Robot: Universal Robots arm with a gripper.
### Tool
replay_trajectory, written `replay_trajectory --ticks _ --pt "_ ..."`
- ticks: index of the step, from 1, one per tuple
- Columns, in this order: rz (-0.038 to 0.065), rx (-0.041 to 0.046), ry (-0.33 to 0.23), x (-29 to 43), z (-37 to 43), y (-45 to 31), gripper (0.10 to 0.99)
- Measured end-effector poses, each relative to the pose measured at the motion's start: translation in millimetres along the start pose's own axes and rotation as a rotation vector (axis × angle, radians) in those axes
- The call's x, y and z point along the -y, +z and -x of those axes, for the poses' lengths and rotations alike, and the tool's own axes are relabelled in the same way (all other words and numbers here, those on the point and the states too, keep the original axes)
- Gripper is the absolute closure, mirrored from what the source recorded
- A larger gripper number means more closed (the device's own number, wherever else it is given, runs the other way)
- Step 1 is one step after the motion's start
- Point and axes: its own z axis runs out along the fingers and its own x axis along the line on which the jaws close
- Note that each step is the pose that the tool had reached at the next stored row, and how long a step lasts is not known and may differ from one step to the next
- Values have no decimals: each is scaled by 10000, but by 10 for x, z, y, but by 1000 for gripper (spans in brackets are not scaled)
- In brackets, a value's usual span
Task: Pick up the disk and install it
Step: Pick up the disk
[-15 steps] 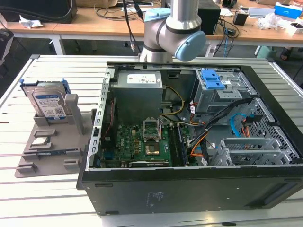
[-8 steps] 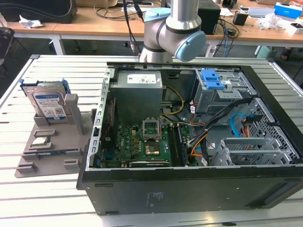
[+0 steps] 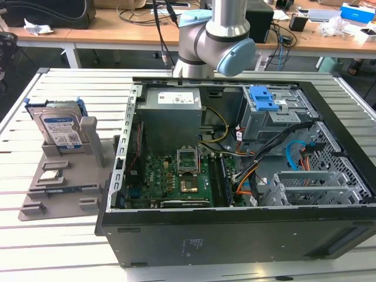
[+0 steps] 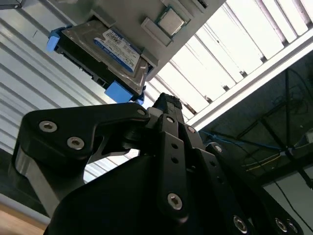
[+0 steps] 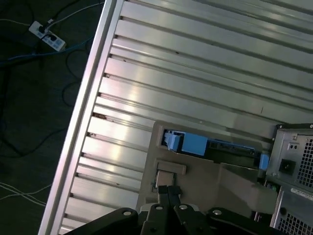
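The disk (image 3: pixel 60 126) stands on edge in the grey holder (image 3: pixel 59 182), at nine o'clock from the computer case (image 3: pixel 235 235). The gripper (image 4: pixel 164 100), pressed together on nothing, hovers apart from it. A good grasp likely needs it spread and squared to the blue carrier's edges.

The arm (image 3: pixel 212 23) is a silver-grey metal tube ending in a rounded joint with pale blue caps (image 3: pixel 237 57). In the second wrist view the gripper (image 4: pixel 165 104) is matte black, its angular link bars (image 4: pixel 171 156) pinned with silver socket-head screws (image 4: pixel 47 126).

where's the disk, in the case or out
Out: the disk stands on edge in the grey holder beside the computer case.
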Motion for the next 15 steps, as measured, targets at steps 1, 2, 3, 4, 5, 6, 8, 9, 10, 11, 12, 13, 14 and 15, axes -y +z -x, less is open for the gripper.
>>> replay_trajectory --ticks 1,2,3,4,5,6,8,9,10,11,12,13,14,15 --pt "2 -3 -95 0 0 0 980" --pt "5 -9 -201 0 0 0 980" --pt "7 -15 -307 0 0 0 980" --pt "11 -21 -463 0 0 0 980" --pt "14 -26 -577 0 0 0 980" --pt "17 -33 -709 0 0 0 980" --pt "21 -41 -914 0 0 0 980" --pt "26 -52 -1139 0 0 0 980" --pt "30 -57 -1268 0 0 0 980" --pt "32 -61 -1365 0 0 0 980" --pt "36 -69 -1533 0 0 0 980" --pt "39 -76 -1683 0 0 0 980" --pt "43 -83 -1842 0 0 0 980" --pt "45 -87 -1941 0 0 0 980"
